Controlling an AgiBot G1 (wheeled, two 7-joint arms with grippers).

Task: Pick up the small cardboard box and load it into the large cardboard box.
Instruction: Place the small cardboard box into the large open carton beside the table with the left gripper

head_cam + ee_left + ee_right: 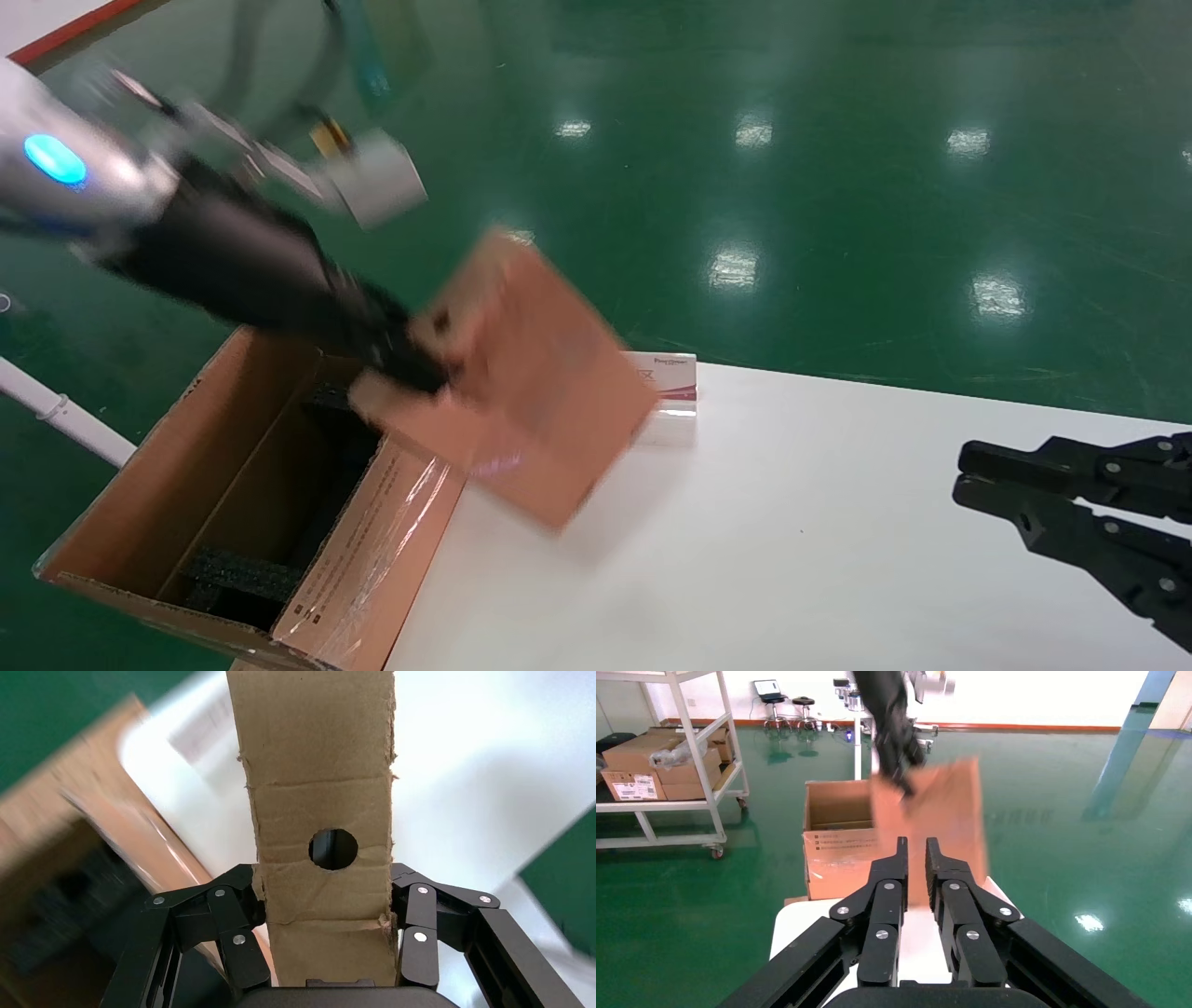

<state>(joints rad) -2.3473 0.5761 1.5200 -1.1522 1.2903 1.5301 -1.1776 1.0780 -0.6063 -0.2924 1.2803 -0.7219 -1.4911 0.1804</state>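
My left gripper [424,359] is shut on the small cardboard box [540,391], reddish-brown, and holds it tilted in the air over the table's left edge, beside the large cardboard box [372,531]. In the left wrist view the fingers [232,917] clamp both sides of the small box [320,755], just below its round hole. The large box stands open at the left, with black foam lining inside and clear tape on its near flap. My right gripper [959,473] is parked over the table's right side, empty, fingers nearly together [916,853].
A white table [792,540] fills the lower right. A small white sign with red print [672,382] stands at the table's far edge behind the held box. Green floor surrounds everything. A shelf trolley with cartons [666,776] stands far off.
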